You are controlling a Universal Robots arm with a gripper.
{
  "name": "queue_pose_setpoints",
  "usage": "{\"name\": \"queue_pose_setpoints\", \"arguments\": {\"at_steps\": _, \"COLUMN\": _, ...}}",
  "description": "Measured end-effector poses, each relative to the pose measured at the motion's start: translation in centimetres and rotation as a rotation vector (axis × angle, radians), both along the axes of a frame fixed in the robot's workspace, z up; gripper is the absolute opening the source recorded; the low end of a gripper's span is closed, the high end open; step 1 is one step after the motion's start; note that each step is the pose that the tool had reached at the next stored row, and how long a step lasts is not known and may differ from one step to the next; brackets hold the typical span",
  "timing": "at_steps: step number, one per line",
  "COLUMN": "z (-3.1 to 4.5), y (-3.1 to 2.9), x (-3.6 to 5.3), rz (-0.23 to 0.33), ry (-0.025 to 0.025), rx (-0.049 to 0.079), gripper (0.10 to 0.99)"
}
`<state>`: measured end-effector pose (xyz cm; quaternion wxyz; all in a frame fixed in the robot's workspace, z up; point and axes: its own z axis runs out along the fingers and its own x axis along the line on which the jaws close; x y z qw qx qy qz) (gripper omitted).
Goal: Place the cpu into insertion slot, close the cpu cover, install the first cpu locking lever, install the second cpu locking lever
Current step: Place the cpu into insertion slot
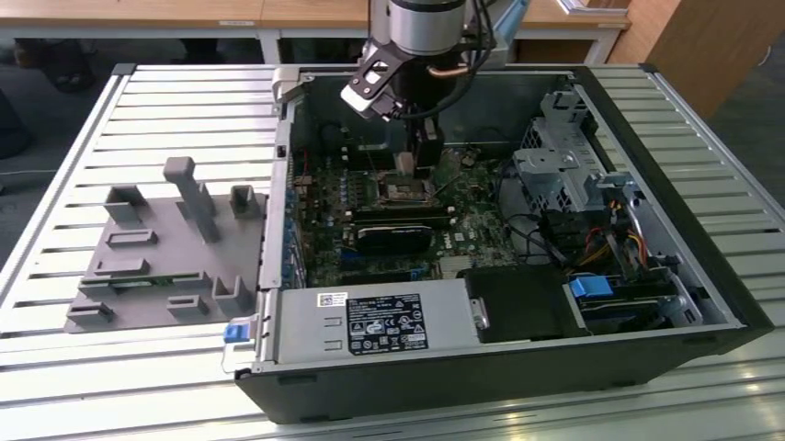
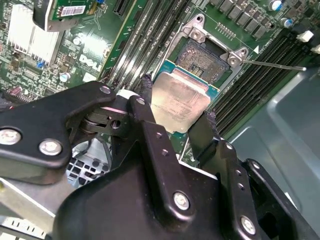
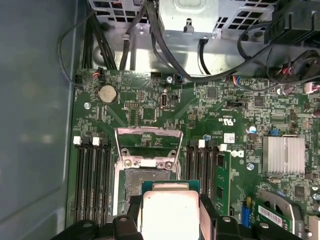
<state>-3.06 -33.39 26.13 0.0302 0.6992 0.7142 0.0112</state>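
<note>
Hand [image 2: 176, 102] is clenched on the cpu [image 2: 185, 95]: fingers [image 2: 148, 107] pinch two opposite edges, metal top up. In the exterior view the hand [image 1: 421, 152] sits upper centre, just above the board.

cpu is not seated. In both wrist views it hangs over the near edge of the insertion slot [image 3: 145, 176], and the pin field beyond it is exposed.

Risks, near to far:
- Thin edge grip. Any slip or tilt in the fingers and one corner goes down first, which means bent socket pins.
- I can't read the chip's corner marks or notches from here. If its rotation is off, pressing it down damages the slot.
- If the lateral offset isn't corrected before descent, the chip lands on the silver rim instead of in the well.
- The fingers are wider than the chip. They could catch the slot frame or the memory slots [image 3: 92, 180] beside it on the way down.
- cpu cover [image 3: 148, 131] stands open just behind the slot. If it's bumped, it drops onto the chip or the hand.
- Locking lever [image 2: 275, 65] sticks out as a thin wire. It's easy to snag.
- Computer case [image 1: 491, 386] walls hem the arm in on the slatted worktop [image 1: 184, 101], so there's little room for a sideways correction.
</note>
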Motion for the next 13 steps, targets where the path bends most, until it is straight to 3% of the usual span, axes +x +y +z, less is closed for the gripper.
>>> {"name": "queue_pose_setpoints", "arguments": {"at_steps": 6, "z": -1.05, "y": 0.16, "x": -0.01, "rz": 0.000, "ry": -0.0001, "rx": 0.000, "gripper": 0.537}}
{"name": "queue_pose_setpoints", "arguments": {"at_steps": 13, "z": -1.91, "y": 0.83, "x": -0.07, "rz": 0.000, "ry": -0.0001, "rx": 0.000, "gripper": 0.537}}
